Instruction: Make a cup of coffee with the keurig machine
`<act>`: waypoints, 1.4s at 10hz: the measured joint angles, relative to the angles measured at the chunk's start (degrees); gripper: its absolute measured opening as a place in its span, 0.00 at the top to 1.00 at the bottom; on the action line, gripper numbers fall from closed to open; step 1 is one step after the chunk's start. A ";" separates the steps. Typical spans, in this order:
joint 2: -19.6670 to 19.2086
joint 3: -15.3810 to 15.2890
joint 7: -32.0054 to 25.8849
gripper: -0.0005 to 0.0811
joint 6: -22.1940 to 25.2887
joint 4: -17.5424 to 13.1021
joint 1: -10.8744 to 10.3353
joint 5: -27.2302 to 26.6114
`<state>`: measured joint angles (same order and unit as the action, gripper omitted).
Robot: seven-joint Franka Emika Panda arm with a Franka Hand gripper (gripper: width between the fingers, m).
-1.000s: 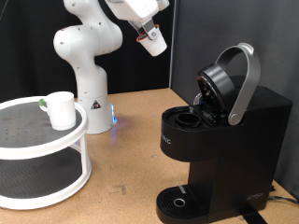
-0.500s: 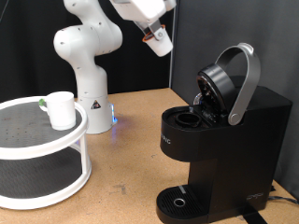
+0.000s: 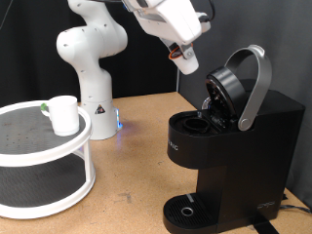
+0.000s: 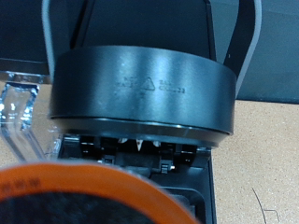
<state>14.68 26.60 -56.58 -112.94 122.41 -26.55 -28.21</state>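
Note:
The keurig machine stands at the exterior view's right with its silver-grey lid handle raised and the pod chamber open. My gripper hangs just above and to the left of the raised lid, shut on a small coffee pod with an orange rim. In the wrist view the pod's orange rim fills the near edge, with the lid's round dark head and the chamber right behind it. The white cup stands on a round rack at the exterior view's left.
The white two-tier round rack takes up the exterior view's lower left. The arm's white base stands behind it. The machine's round drip tray is bare. Brown tabletop lies between rack and machine.
My gripper has carried the pod towards the exterior view's right and downward, from above the table's middle to close beside the machine's raised lid. Cup and machine have not moved.

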 joint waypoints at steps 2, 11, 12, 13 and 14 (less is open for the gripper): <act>-0.99 -0.69 -0.03 0.46 -0.74 0.43 -0.03 0.13; -5.12 -2.45 -0.73 0.46 -8.32 4.45 -0.04 1.15; -5.79 -2.83 -0.73 0.46 -8.90 4.63 -0.05 1.65; -6.35 -3.23 -0.73 0.46 -9.63 4.96 -0.05 1.91; -6.91 -3.56 -0.73 0.46 -10.25 5.22 -0.05 1.99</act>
<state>7.77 23.04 -57.31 -123.19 127.63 -26.61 -26.22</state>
